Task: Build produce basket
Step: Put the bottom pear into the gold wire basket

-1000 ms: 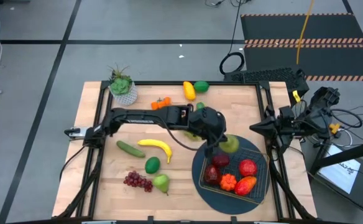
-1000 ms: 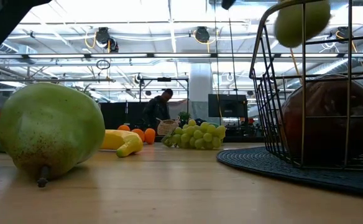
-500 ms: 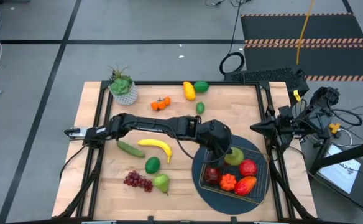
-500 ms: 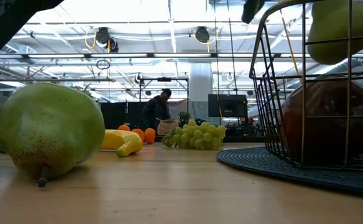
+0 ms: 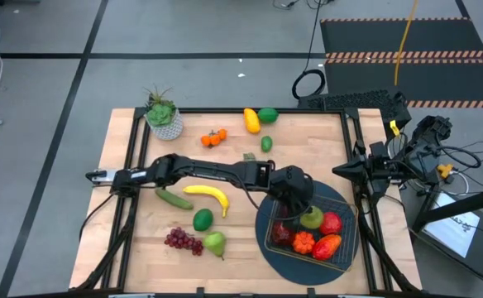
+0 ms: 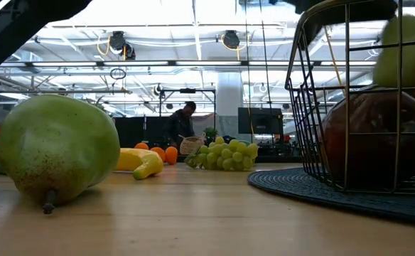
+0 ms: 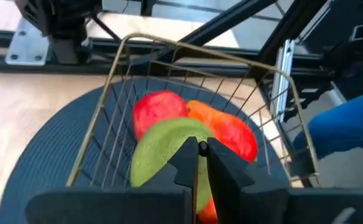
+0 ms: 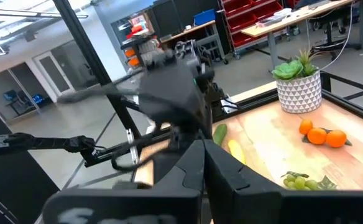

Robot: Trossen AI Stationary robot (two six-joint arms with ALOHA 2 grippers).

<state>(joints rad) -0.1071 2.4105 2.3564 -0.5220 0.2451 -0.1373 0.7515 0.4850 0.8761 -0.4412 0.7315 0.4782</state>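
The wire-mesh basket (image 5: 341, 213) stands on a round dark blue mat (image 5: 266, 248) at the table's near right. It holds a red apple (image 5: 331, 223), a dark red apple (image 6: 367, 135) and orange and red fruits (image 5: 316, 244). My left gripper (image 5: 301, 204) reaches over the basket and is shut on a green pear (image 5: 311, 218), which also shows in the low view (image 6: 406, 60). My right gripper (image 5: 339, 171) waits shut at the table's right edge, holding nothing. My left gripper pinches a thin stem (image 7: 202, 148) at the top of the green pear (image 7: 163, 149) between its two fingertips, at a slant. The pear hangs below the fingers inside the basket, beside the red apple. I cannot tell if it touches that apple.
On the bare wood to the left lie a banana (image 5: 207, 196), a cucumber (image 5: 174, 198), a lime (image 5: 203, 219), purple grapes (image 5: 184, 240) and a pear (image 5: 215, 242). Oranges (image 5: 214, 137), a yellow fruit (image 5: 251, 120) and a potted plant (image 5: 163, 113) stand toward the far edge.
My left gripper has carried the green pear toward the table's near right, over the basket's rim, and down into the basket. It has stayed shut on the pear. The pear now hangs low among the other fruits.
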